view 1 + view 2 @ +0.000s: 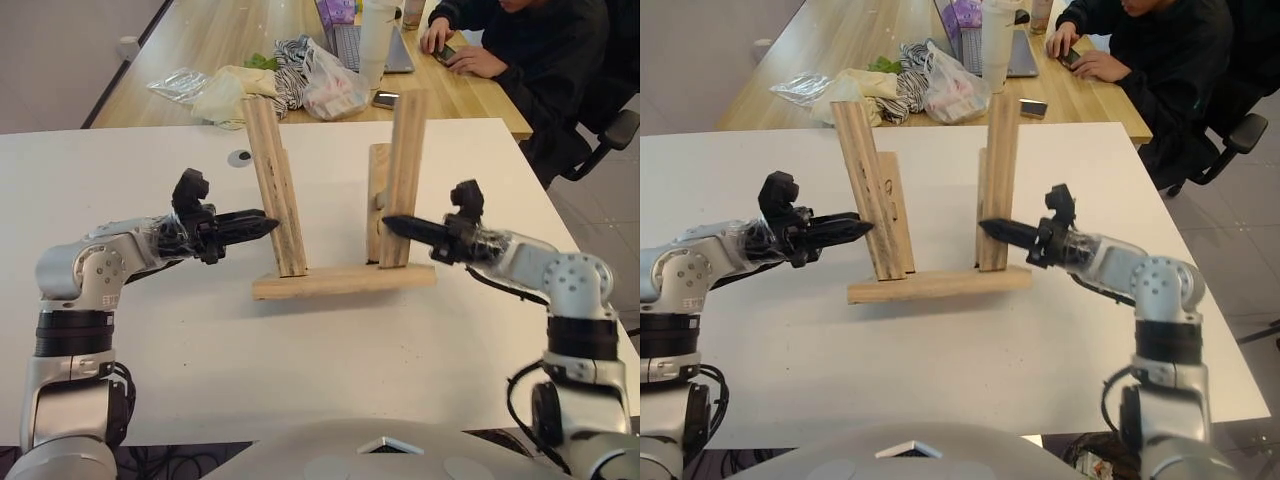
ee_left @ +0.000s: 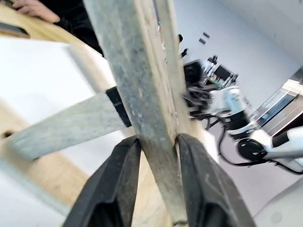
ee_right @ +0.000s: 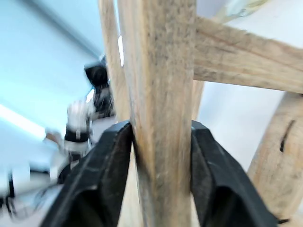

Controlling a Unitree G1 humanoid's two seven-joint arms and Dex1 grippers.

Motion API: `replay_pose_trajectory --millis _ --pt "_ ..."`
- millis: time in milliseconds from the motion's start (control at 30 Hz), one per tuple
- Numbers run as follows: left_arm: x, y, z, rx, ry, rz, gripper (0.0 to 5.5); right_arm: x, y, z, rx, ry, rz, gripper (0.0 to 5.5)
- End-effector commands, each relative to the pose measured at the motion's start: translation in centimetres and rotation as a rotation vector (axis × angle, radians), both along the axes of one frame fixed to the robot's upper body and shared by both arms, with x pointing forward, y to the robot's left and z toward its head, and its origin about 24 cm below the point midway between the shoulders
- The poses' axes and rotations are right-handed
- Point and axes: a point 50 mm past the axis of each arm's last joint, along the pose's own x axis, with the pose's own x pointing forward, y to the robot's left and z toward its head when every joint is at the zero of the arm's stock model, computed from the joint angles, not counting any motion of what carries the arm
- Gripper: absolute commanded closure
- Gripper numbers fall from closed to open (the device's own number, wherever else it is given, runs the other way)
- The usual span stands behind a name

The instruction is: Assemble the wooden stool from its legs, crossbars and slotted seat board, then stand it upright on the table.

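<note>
The wooden stool stands upside down in mid-table, its seat board (image 1: 345, 281) tilted with its near edge raised off the white table (image 1: 300, 370) and its legs pointing up. My left gripper (image 1: 268, 225) comes in from the left and is shut on the near left leg (image 1: 272, 170). In the left wrist view its fingers (image 2: 118, 175) press both sides of that leg (image 2: 151, 94), with a crossbar (image 2: 66, 125) behind. My right gripper (image 1: 388, 222) comes in from the right, shut on the near right leg (image 1: 405, 170). Its fingers (image 3: 109, 165) clamp that leg (image 3: 161, 94) below a crossbar (image 3: 246, 61).
A round grommet (image 1: 238, 158) sits in the table behind the left arm. Beyond the far edge is a wooden desk (image 1: 200, 50) with plastic bags (image 1: 330, 85), a laptop (image 1: 355, 45) and a phone (image 1: 385, 99); a person sits there. The table's right edge (image 1: 570, 235) runs behind my right arm.
</note>
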Motion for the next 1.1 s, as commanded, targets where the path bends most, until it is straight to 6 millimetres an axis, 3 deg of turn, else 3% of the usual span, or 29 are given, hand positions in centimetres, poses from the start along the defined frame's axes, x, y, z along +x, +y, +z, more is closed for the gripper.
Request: replay_pose_trajectory --millis 33,133,233,333,433,500,667,833,1100 --pt "1.6 2.4 -3.0 0.105 0.21 0.176 3.58 2.4 -2.0 -0.6 -0.002 0.212 -0.17 2.99" --pt "1.6 4.3 -4.2 0.152 0.284 0.226 3.19 2.4 -2.4 -0.4 0.02 0.248 -0.182 2.53" --pt "1.4 5.9 -4.1 0.144 0.252 0.225 2.73 2.4 -3.4 0.2 0.052 0.221 -0.206 2.02" --pt "0.5 7.3 -4.0 0.194 0.096 0.179 2.49 0.7 -5.7 0.6 -0.087 -0.013 -0.183 1.48" --pt "-1.6 6.5 -5.6 0.31 -0.041 0.023 2.49 -2.6 -6.9 -1.3 -0.288 -0.205 0.037 1.48" --pt "-2.8 5.3 -6.9 0.357 -0.1 -0.067 2.49 -3.6 -6.9 -2.5 -0.359 -0.271 0.13 1.48" --pt "-2.2 3.7 -8.0 0.394 -0.231 -0.1 2.49 -2.8 -5.9 -5.0 -0.53 -0.407 0.176 1.48" --pt "-0.5 2.0 -8.1 0.379 -0.299 -0.062 2.49 -0.3 -3.9 -6.4 -0.607 -0.503 0.145 1.48" --pt "1.2 0.9 -7.3 0.343 -0.349 -0.084 3.59 1.2 -1.9 -6.6 -0.511 -0.526 0.163 2.65"
